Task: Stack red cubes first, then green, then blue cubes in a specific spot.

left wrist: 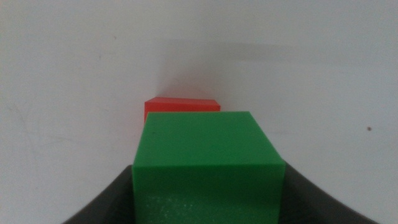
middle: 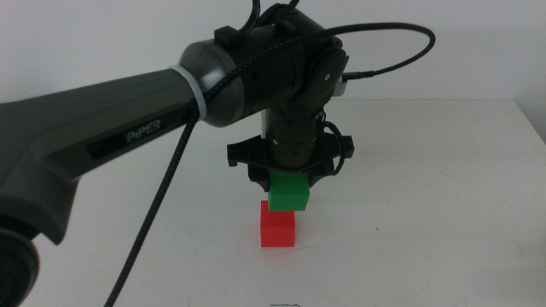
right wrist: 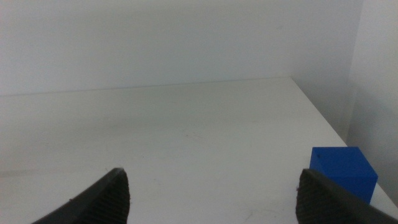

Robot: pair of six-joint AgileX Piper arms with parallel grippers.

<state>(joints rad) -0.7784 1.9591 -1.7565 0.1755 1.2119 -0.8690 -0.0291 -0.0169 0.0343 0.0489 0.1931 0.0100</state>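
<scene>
1. Middle view: the left gripper (middle: 287, 175) holds the green cube (middle: 287, 193) low over the red cube (middle: 277, 228) on the white table (middle: 444, 213), slightly offset to one side, apparently to set it on top.
2. Left wrist view: the jaws are clamped on the green cube's sides; the red cube shows just beyond it.
3. Right wrist view: the right gripper (right wrist: 211, 193) waits, jaws spread wide and empty, the blue cube (right wrist: 343, 171) near one jaw, close to the table's edge.
</scene>
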